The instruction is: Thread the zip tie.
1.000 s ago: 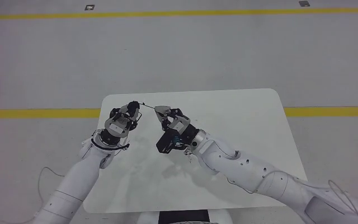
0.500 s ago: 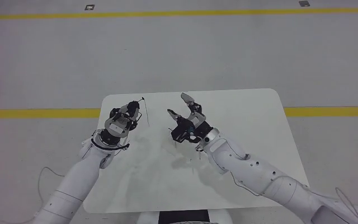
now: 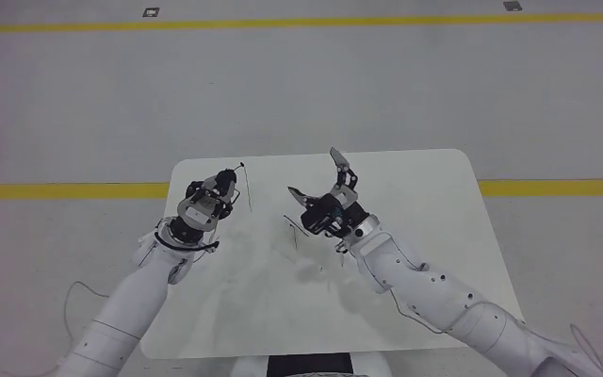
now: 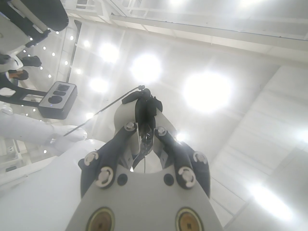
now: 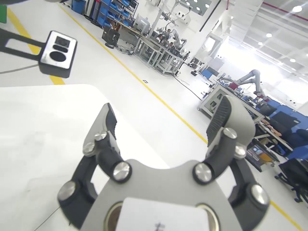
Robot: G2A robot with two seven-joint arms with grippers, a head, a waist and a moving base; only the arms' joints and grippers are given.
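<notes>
A thin black zip tie (image 3: 247,190) is pinched near its head by my left gripper (image 3: 224,182), which is shut on it above the table's far left part. The strap's free tail hangs loose, pointing toward the near side. In the left wrist view the zip tie (image 4: 108,106) sticks out sideways from the shut fingertips of the left gripper (image 4: 145,98). My right gripper (image 3: 317,177) hovers to the right of the strap, a short gap away, wide open with nothing in it. The right wrist view has the right gripper (image 5: 166,116) spread over the white table (image 5: 36,121).
The white table (image 3: 424,188) has rounded corners and a bare top. A thin dark line (image 3: 290,231) lies on the surface between the two arms. Grey floor with a yellow stripe (image 3: 75,190) surrounds the table.
The right gripper let go of the zip tie's tail, opened wide and drew back to the right. The freed tail swung toward the near side. The left arm kept still.
</notes>
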